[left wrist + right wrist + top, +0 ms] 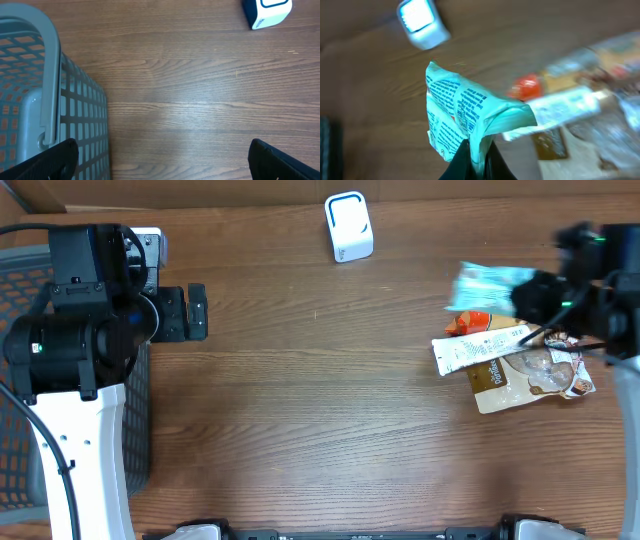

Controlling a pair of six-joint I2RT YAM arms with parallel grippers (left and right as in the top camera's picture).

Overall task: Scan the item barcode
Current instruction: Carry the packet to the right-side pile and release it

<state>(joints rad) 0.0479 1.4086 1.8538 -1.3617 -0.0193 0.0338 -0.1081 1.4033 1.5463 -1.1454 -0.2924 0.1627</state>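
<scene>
Currently clamped in right hand (476,155): pale-green printed plastic packet (465,115), lifted off wooden worktop (300,400), right of white blue-rimmed scanner box (348,227), about to be released onto the other items. Left hand (165,162) spread wide, empty.

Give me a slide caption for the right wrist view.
Right claw shut on a teal printed packet, white scanner and other packets blurred behind.

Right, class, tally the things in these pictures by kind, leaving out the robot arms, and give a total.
scanner: 1
basket: 1
packets: 4, namely the teal packet held in the right claw, plus the orange packet, white packet and brown pouch on the table
Total: 6
</scene>
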